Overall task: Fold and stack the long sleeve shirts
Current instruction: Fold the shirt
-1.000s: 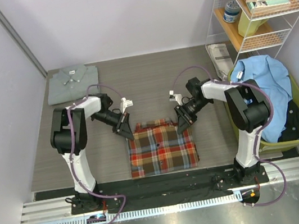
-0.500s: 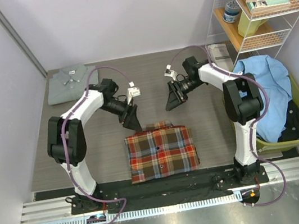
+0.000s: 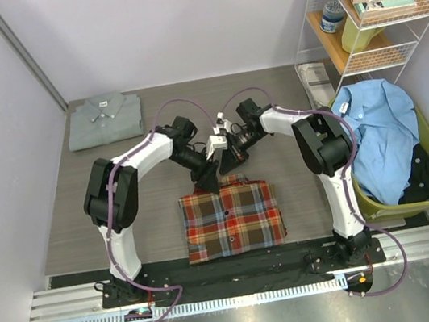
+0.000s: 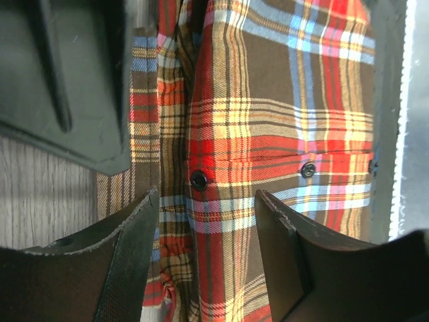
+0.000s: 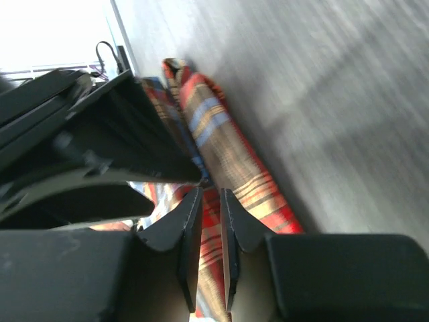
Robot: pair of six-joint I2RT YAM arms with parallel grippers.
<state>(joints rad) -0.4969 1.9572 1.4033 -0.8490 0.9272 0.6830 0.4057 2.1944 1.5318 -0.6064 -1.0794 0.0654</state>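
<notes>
Flannel plaid shirt lies folded at the tabletop's near middle. It is soft and limp, so I would pinch the collar-side corners. Left fingers stand released above it. Right fingers are nearly together; whether they pinch cloth I cannot tell.

The top external camera looks steeply down from behind over the whole worktop, while the wrist cameras sit close, one staring straight down past the left fingers, one skimming low past the right fingers, all sharing the plaid shirt.
</notes>
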